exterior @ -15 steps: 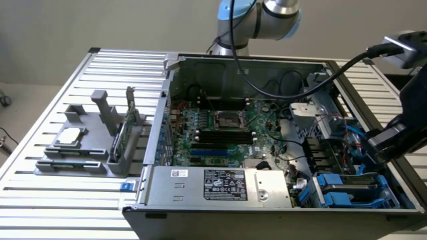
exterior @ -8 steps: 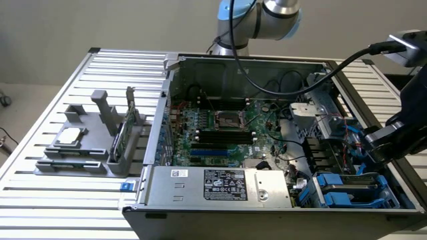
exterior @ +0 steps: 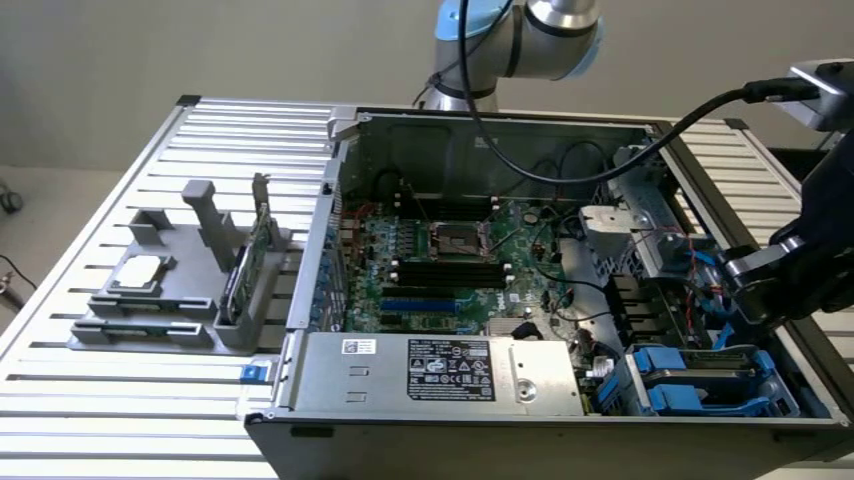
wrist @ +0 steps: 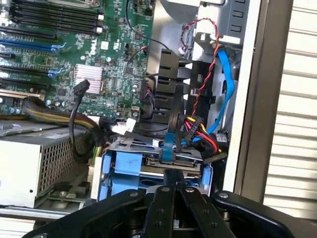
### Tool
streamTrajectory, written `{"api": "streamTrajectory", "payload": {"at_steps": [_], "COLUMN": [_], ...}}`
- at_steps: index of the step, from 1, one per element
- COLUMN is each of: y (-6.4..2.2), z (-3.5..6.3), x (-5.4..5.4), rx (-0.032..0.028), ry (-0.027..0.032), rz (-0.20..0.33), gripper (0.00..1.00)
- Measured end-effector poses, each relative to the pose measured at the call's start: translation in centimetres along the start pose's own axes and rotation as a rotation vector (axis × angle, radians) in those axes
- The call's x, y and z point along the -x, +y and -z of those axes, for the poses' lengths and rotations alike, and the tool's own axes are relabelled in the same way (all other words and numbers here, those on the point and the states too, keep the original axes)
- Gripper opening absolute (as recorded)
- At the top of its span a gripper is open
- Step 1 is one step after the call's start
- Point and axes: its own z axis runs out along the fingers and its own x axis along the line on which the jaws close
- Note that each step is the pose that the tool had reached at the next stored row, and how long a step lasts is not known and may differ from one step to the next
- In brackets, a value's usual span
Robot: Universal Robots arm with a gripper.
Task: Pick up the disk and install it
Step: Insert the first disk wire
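The disk (exterior: 711, 357) lies in the drive bay at the near corner of the open computer case (exterior: 507, 125), on the exterior view's right, clipped in its blue plastic frame (exterior: 663, 368). In the wrist view the disk (wrist: 171, 159) shows as a silver edge inside the blue frame (wrist: 128, 163), with cables plugged in behind it. My gripper (exterior: 751, 297) hangs just above that bay, at the case's right wall. Its black fingers (wrist: 167, 191) are pressed together with nothing between them, close in front of the disk, so my gripper (wrist: 174, 189) is shut.
A silver power supply (exterior: 441, 368) fills the case's front beside the bay. The motherboard (exterior: 441, 255) lies behind it. Black fan shroud (wrist: 168, 89), blue cable (wrist: 227, 84) and red-black wires crowd the bay. A grey holder (exterior: 154, 320) on the slatted table carries a small chip (exterior: 140, 272) and a green card (exterior: 247, 270).
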Motion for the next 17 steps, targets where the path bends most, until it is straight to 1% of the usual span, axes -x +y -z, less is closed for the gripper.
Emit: {"api": "streamTrajectory", "payload": {"at_steps": [17], "y": [0.01], "z": [0.12], "x": [0.01], "rx": [-0.0056], "ry": [-0.0123], "rz": [-0.226], "gripper": [0.11]}}
